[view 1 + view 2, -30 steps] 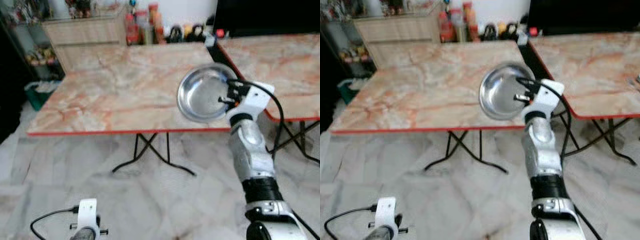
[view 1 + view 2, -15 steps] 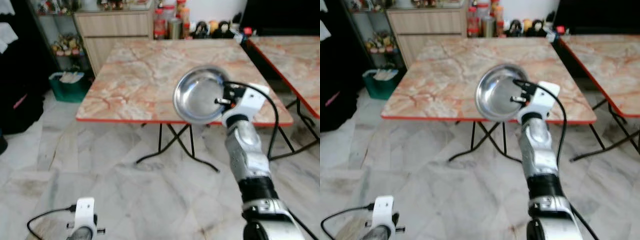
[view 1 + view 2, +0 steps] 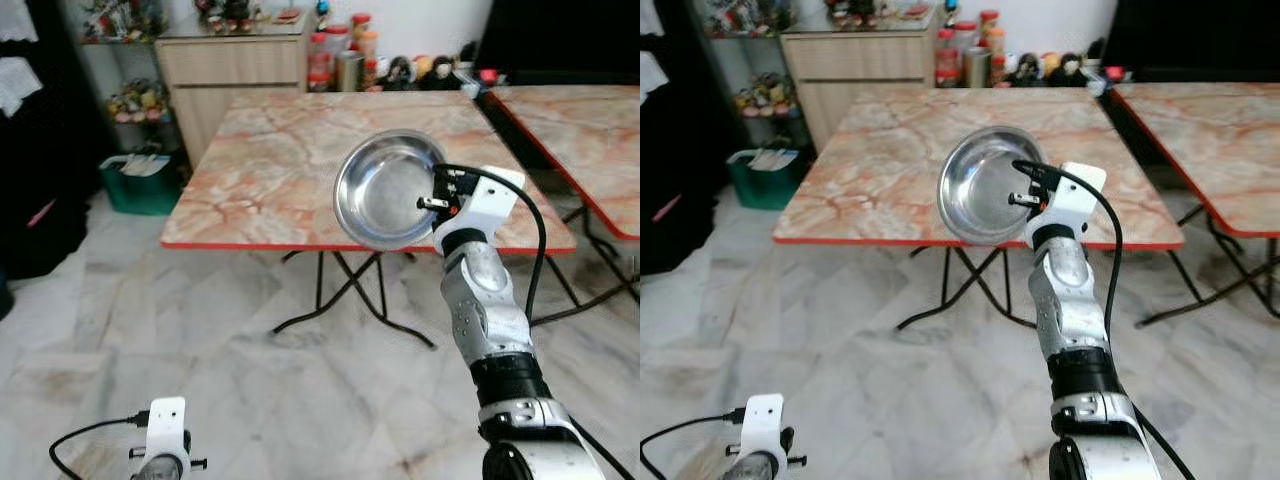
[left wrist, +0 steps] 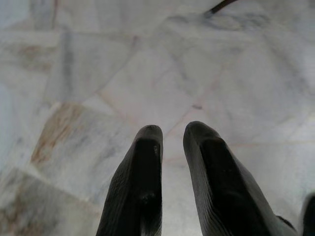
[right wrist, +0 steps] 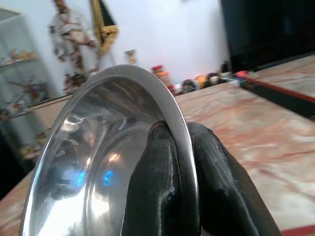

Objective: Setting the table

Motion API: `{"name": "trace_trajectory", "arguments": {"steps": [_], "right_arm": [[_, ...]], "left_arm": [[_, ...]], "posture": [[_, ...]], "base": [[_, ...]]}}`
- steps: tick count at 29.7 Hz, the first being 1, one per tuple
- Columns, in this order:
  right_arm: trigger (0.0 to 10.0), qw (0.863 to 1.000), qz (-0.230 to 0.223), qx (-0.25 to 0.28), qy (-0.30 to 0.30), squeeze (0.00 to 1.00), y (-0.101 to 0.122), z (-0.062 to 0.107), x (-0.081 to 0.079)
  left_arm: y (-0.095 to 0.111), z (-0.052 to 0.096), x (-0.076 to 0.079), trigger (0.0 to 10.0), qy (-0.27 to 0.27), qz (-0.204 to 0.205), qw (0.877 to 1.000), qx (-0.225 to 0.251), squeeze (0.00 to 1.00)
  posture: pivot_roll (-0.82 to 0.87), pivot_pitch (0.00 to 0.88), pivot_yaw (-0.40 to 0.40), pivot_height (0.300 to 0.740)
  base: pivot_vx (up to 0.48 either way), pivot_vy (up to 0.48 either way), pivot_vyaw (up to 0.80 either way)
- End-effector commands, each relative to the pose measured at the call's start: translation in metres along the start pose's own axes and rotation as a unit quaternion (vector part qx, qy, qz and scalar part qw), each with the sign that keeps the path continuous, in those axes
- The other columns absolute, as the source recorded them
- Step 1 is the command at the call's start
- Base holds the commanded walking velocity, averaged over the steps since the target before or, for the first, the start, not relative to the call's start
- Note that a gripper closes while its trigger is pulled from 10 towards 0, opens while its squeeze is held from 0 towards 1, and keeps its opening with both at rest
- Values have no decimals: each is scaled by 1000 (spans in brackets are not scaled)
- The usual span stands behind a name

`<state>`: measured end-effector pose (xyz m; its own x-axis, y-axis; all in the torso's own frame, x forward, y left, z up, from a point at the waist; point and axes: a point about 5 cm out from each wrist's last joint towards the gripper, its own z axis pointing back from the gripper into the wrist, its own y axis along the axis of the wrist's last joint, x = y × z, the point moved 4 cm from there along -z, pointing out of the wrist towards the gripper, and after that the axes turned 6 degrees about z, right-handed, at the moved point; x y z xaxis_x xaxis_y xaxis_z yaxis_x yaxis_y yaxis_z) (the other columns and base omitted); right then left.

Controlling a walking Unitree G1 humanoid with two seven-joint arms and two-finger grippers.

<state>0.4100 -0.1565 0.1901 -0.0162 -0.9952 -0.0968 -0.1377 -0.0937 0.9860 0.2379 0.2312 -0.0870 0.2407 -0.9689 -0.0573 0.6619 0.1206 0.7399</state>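
A round steel plate (image 3: 385, 190) is held up on edge in front of the marble table (image 3: 270, 160), its hollow facing me. My right gripper (image 3: 432, 202) is shut on the plate's rim at its right side; in the right wrist view the two black fingers (image 5: 157, 172) pinch the rim of the plate (image 5: 93, 162). My left gripper (image 4: 172, 135) hangs low over the marble floor, its fingers nearly together with nothing between them.
The table's red front edge (image 3: 250, 244) stands on black folding legs (image 3: 330, 300). A second marble table (image 3: 580, 130) is to the right. A wooden cabinet (image 3: 235, 65) and several jars and bottles (image 3: 345, 60) line the back wall. A green bin (image 3: 135, 180) sits at the left.
The camera has swung and the table now sits more centred and slightly farther. The right gripper still holds the plate, which has shifted a little left in view.
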Motion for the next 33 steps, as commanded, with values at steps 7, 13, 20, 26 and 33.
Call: {"name": "trace_trajectory", "arguments": {"steps": [7, 13, 20, 26, 33], "right_arm": [[10000, 1000, 9, 19, 10, 0, 9, -1, -2], [10000, 1000, 4, 15, 7, 0, 7, -1, -1], [10000, 1000, 4, 11, 11, 0, 6, -1, -2], [10000, 1000, 5, 3, 19, 0, 2, 0, -5], [10000, 1000, 11, 0, 23, 0, 1, 1, -3]], "left_arm": [[-2, 0, 1, 10000, -3, -7, 1000, -6, 0], [-3, 0, 2, 10000, -4, -8, 1000, -7, 0], [-3, 0, 2, 10000, -5, -7, 1000, -8, 0], [-3, 0, 2, 10000, -6, -7, 1000, -9, 0], [-4, 0, 4, 10000, -7, -5, 1000, -9, 0]], "posture": [[68, 17, 32, 740], [68, 17, 32, 740], [68, 18, 30, 740], [66, 19, 27, 740], [59, 18, 20, 740]], "base": [[406, 0, 207], [409, 0, 75], [411, 0, 0], [411, 0, 0], [411, 0, 0]]}}
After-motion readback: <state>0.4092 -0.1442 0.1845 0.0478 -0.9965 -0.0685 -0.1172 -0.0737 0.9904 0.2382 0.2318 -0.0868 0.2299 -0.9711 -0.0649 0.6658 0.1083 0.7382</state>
